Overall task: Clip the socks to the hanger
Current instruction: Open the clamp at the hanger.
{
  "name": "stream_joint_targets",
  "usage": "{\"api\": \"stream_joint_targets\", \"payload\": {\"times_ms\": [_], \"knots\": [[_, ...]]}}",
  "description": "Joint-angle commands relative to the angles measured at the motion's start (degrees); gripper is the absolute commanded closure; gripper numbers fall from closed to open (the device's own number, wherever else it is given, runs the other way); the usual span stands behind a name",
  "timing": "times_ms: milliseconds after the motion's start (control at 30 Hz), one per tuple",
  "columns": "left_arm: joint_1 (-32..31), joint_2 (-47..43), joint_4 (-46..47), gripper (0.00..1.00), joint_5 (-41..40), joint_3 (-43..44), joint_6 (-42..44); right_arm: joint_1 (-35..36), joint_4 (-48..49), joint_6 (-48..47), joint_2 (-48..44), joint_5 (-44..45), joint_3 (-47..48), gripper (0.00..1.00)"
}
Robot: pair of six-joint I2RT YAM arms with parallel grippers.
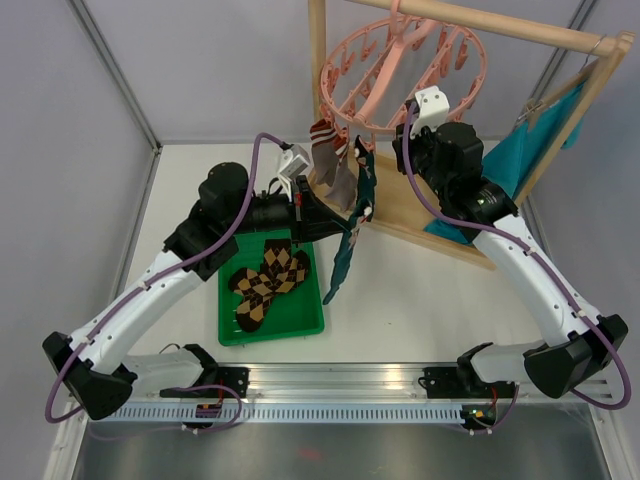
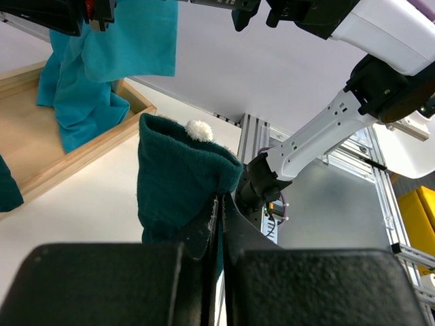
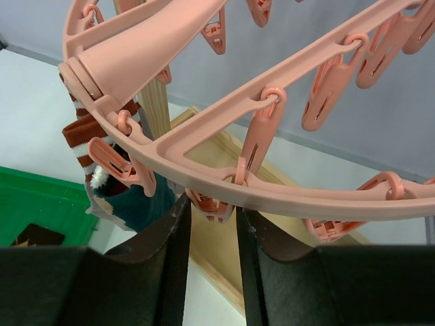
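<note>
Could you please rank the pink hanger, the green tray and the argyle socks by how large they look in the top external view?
1. pink hanger, though it hangs nearer the camera, which may flatter it.
2. green tray.
3. argyle socks, lying inside the tray.

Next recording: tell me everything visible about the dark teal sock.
The dark teal sock is soft knitted fabric with a red-and-white motif near its top and a white pom-pom. It hangs limp below the pink hanger, beside the striped sock, its lower end just beside the green tray. The left gripper is shut on it. Whether a peg holds it cannot be told.
</note>
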Motion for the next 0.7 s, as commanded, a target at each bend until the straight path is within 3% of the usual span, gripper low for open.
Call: {"api": "stream_joint_targets", "payload": {"times_ms": [0, 433, 667], "knots": [[-0.4, 0.8, 2.6, 0.98, -1.4, 0.2, 1.3, -0.1, 4.2, 1.9, -0.9, -0.9, 1.3, 0.65], [-1.6, 7.4, 13.4, 0.98, -5.9, -0.2, -2.1, -0.1, -1.0, 8.8, -1.0, -2.9, 3.9, 0.97], [-1.8, 11.9, 17.2, 0.98, -8.2, 1.4, -1.8, 0.4, -4.9, 11.8, -1.6, -3.9, 4.8, 1.0]]}}
